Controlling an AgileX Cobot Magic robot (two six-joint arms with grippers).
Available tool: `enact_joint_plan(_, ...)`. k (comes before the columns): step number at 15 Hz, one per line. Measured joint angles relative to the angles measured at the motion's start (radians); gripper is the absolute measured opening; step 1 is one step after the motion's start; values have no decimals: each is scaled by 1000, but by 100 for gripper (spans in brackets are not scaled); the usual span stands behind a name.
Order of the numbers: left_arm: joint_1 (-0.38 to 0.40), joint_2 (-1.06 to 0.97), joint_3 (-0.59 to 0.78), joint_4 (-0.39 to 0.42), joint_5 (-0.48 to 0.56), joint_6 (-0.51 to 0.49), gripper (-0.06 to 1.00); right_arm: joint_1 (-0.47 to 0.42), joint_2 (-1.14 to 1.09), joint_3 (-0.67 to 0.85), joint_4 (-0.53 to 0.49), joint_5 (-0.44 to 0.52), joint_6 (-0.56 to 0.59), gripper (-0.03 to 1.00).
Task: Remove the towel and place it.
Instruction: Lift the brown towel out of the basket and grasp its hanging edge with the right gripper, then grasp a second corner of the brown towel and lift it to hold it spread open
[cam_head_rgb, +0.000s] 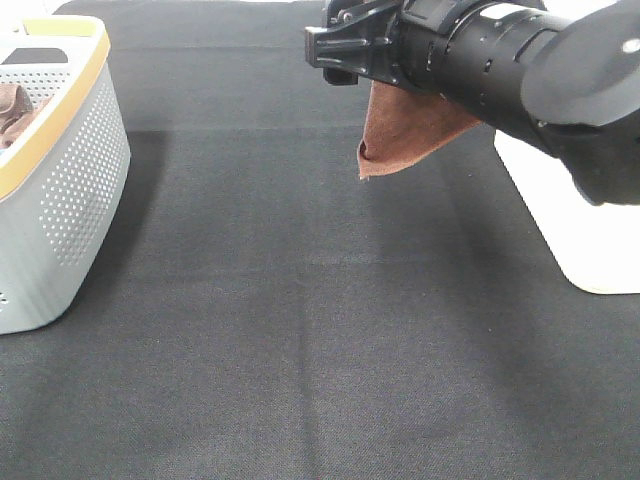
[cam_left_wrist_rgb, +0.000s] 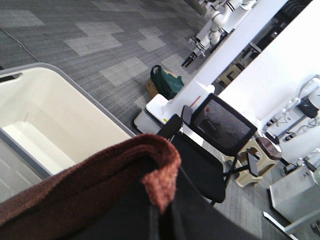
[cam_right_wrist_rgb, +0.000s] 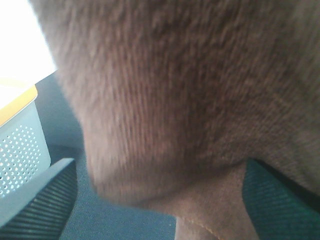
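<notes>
The rust-brown towel (cam_head_rgb: 405, 130) hangs in the air under my right arm, just behind the right gripper (cam_head_rgb: 318, 45), above the black table. In the right wrist view the towel (cam_right_wrist_rgb: 165, 100) fills the picture. It bulges between the two ribbed fingers (cam_right_wrist_rgb: 45, 200), which stand far apart around the right gripper's middle (cam_right_wrist_rgb: 160, 167). In the left wrist view the towel (cam_left_wrist_rgb: 75, 195) lies over the dark left gripper (cam_left_wrist_rgb: 152, 220). Its jaws are together, with a hemmed corner at their seam. The left arm does not show in the exterior view.
The grey perforated basket (cam_head_rgb: 80, 170) with a yellow rim stands at the table's left edge. It also shows in the right wrist view (cam_right_wrist_rgb: 20, 150). Brown cloth (cam_head_rgb: 12, 110) lies inside it. A white bin (cam_head_rgb: 590, 230) stands at the right, and also shows in the left wrist view (cam_left_wrist_rgb: 60, 125).
</notes>
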Motion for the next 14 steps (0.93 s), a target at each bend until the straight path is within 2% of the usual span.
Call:
enact_joint_plan(4,0,0,0,-15,41,0,0,0,0,0,0,0,27,84)
enact_joint_plan(9,0,0,0,-28,45,4,0,0,0,0,0,-1,31,65)
enact_joint_plan(12,0,0,0,-34,43,33,0,0,0,0,1,5,25,58)
enact_joint_plan(14,0,0,0,-22,-8,53,0,0,0,0,1,32,-2,55)
